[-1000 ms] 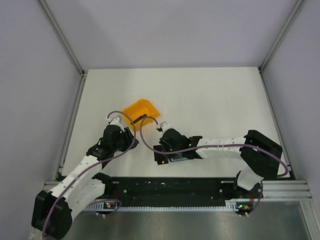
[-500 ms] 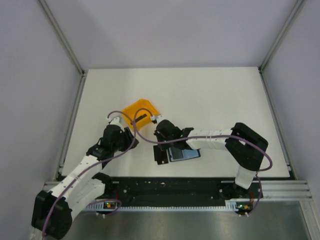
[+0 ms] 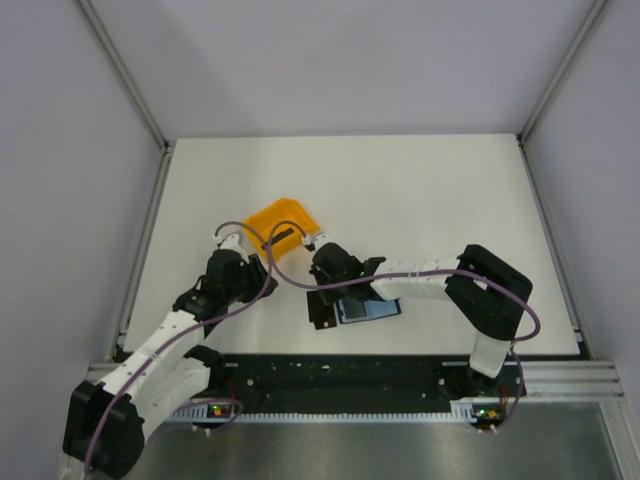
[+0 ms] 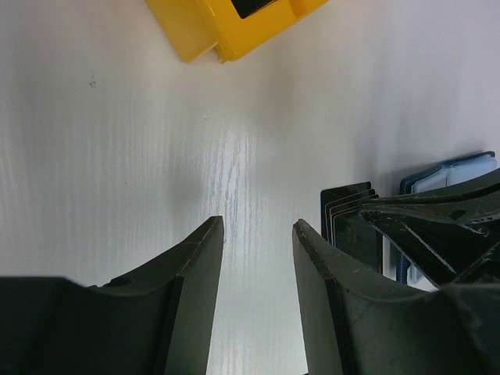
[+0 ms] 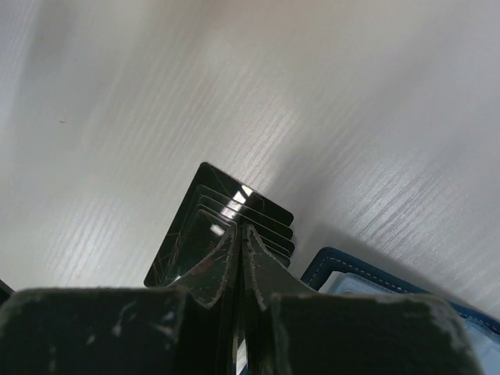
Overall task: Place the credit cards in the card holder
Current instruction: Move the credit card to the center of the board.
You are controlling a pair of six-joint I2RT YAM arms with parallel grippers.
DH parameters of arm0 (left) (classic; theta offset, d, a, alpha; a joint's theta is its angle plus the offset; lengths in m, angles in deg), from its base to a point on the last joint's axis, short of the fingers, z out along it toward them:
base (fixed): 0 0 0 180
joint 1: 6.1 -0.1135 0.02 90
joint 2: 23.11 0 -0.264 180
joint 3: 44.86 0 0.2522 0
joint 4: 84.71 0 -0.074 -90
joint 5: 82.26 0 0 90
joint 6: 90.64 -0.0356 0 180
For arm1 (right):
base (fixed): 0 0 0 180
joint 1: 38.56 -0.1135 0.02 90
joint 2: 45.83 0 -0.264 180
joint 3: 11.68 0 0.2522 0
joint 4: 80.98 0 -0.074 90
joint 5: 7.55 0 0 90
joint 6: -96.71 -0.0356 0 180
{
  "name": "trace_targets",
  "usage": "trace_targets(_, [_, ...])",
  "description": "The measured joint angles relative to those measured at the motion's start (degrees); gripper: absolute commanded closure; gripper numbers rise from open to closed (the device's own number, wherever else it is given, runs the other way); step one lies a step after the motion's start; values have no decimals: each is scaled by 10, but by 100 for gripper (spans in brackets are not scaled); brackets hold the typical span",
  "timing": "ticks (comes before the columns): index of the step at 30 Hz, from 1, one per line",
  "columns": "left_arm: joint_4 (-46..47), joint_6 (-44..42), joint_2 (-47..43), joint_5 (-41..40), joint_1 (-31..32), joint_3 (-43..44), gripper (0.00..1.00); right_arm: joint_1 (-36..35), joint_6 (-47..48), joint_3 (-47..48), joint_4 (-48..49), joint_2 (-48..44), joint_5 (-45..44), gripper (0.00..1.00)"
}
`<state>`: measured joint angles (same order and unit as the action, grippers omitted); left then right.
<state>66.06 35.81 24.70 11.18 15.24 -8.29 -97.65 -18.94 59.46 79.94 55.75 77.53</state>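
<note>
Right elbow (image 3: 490,290) has drawn in; right hand (image 5: 241,229) pressed together over credit cards (image 5: 234,191)

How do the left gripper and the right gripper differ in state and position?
The left gripper is open and empty; the right gripper is shut. The left gripper hovers over white table; the right gripper sits at the credit cards, beside the card holder. Both are dark and point down at the table.
</note>
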Motion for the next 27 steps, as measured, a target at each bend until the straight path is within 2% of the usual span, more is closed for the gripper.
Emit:
trace_targets(11, [0,0,0,0,0,0,53,0,-7,-9,22,8,1,100])
trace_targets(27, [5,0,5,0,0,0,53,-16,-38,-72,44,-38,7,100])
